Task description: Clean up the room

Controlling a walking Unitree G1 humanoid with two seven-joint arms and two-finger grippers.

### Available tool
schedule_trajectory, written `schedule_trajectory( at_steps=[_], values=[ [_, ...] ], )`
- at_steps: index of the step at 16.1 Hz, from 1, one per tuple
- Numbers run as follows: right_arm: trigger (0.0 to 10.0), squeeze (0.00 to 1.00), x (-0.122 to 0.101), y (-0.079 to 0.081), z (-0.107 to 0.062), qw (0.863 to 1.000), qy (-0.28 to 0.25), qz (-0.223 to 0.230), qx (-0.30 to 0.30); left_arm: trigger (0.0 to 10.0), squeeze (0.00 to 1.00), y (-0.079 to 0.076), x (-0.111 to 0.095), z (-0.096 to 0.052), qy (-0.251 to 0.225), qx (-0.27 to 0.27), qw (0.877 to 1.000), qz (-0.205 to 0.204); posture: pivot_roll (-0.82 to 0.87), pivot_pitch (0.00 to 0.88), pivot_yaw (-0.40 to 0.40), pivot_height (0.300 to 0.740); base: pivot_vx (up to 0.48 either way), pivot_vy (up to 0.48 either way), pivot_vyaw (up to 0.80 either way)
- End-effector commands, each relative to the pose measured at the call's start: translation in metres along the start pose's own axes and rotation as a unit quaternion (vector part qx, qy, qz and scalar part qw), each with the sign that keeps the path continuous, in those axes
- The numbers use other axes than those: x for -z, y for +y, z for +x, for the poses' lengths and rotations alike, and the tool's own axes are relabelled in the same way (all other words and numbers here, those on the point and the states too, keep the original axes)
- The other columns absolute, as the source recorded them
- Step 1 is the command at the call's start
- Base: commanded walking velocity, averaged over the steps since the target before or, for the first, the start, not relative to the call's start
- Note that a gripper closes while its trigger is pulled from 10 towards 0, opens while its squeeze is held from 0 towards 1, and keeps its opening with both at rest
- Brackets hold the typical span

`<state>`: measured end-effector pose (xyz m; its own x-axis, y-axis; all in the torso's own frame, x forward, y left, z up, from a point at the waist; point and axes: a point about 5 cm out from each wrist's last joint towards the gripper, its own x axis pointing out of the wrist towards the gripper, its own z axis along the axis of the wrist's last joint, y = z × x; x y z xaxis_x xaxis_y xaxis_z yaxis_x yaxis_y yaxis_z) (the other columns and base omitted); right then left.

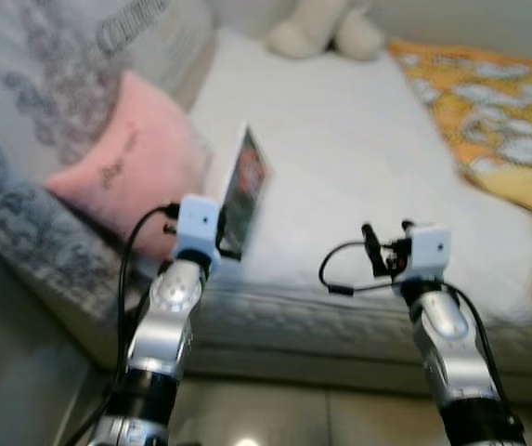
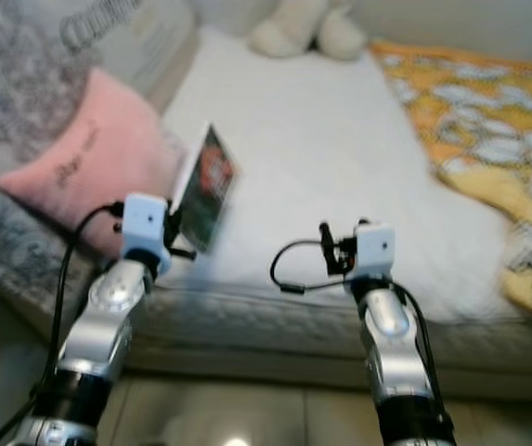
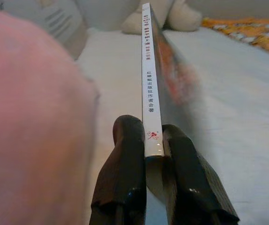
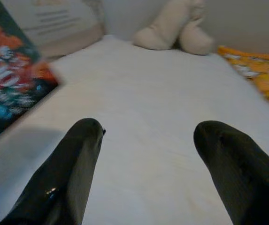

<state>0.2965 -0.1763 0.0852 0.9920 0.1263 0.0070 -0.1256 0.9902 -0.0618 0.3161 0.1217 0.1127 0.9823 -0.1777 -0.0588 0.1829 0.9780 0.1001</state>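
My left gripper (image 3: pixel 154 136) is shut on a thin book (image 1: pixel 244 189) with a dark cover and a white spine (image 3: pixel 149 89). It holds the book on edge above the near left part of the white bed (image 1: pixel 358 158), beside a pink pillow (image 1: pixel 131 167). My right gripper (image 4: pixel 148 131) is open with nothing between its fingers, over the bed's near edge (image 1: pixel 386 251). The book's cover (image 4: pixel 12 75) appears off to one side in the right wrist view.
A cream plush toy (image 1: pixel 326 28) sits at the far end of the bed. An orange patterned blanket (image 1: pixel 493 102) covers the right side. Grey patterned bedding (image 1: pixel 33 102) lies at the left. The mattress edge (image 1: pixel 340 325) runs just before the arms, above the floor.
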Motion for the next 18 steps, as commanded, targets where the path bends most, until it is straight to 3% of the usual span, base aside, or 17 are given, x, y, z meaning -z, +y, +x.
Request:
schedule_trajectory(
  at_steps=[1, 6, 7, 9, 10, 12, 13, 15, 16, 18],
  values=[
    [10.0, 0.00, 0.000, 0.004, 0.000, 1.000, -0.001, 0.002, -0.007, 10.0, 0.00, 0.001, -0.014, 0.005, -0.031, 0.003, 1.000, 0.000, -0.01, 0.000, -0.042, 0.740, 0.480, 0.000, 0.00],
    [10.0, 0.00, 0.000, 0.003, -0.002, 1.000, -0.001, 0.001, -0.006, 10.0, 0.00, -0.020, -0.027, 0.025, -0.034, 0.049, 0.998, -0.028, -0.04, 0.000, -0.039, 0.740, 0.480, 0.000, 0.00],
    [10.0, 0.00, 0.000, 0.002, -0.006, 1.000, 0.001, -0.001, -0.005, 10.0, 0.00, -0.023, -0.024, 0.043, 0.021, 0.050, 0.995, -0.083, -0.06, 0.000, -0.043, 0.740, 0.000, 0.000, 0.00],
    [10.0, 0.00, 0.000, 0.000, -0.012, 1.000, 0.003, -0.006, -0.005, 10.0, 0.00, -0.015, -0.023, 0.059, 0.057, 0.034, 0.986, -0.153, -0.09, 0.000, -0.049, 0.740, 0.000, 0.000, 0.00],
    [10.0, 0.00, 0.001, -0.002, -0.017, 1.000, 0.008, -0.009, -0.005, 10.0, 0.00, -0.012, -0.016, 0.063, 0.084, 0.030, 0.975, -0.206, -0.10, 0.000, -0.057, 0.740, 0.000, 0.000, 0.00],
    [10.0, 0.00, 0.003, -0.005, -0.025, 1.000, 0.019, -0.014, -0.008, 10.0, 0.00, -0.016, 0.021, 0.056, 0.179, 0.010, 0.936, -0.302, -0.13, 0.001, -0.074, 0.740, 0.000, 0.000, 0.00],
    [10.0, 0.00, 0.002, -0.005, -0.028, 0.999, 0.022, -0.019, -0.014, 10.0, 0.00, -0.017, 0.040, 0.048, 0.214, -0.015, 0.925, -0.315, -0.15, 0.009, -0.079, 0.740, 0.000, 0.000, 0.00],
    [10.0, 0.00, 0.000, -0.007, -0.034, 0.999, 0.024, -0.025, -0.018, 10.0, 0.00, -0.025, 0.058, 0.038, 0.250, -0.032, 0.896, -0.364, -0.17, 0.019, -0.086, 0.740, 0.000, 0.000, 0.00],
    [10.0, 0.00, 0.000, -0.008, -0.037, 0.999, 0.027, -0.027, -0.018, 10.0, 0.00, -0.027, 0.063, 0.035, 0.260, -0.040, 0.886, -0.381, -0.17, 0.017, -0.087, 0.740, 0.000, 0.000, 0.00],
    [10.0, 0.00, 0.000, -0.008, -0.037, 0.999, 0.030, -0.029, -0.018, 10.0, 0.00, -0.028, 0.064, 0.034, 0.257, -0.038, 0.886, -0.384, -0.17, 0.010, -0.082, 0.740, 0.000, 0.000, 0.00]
  ],
)
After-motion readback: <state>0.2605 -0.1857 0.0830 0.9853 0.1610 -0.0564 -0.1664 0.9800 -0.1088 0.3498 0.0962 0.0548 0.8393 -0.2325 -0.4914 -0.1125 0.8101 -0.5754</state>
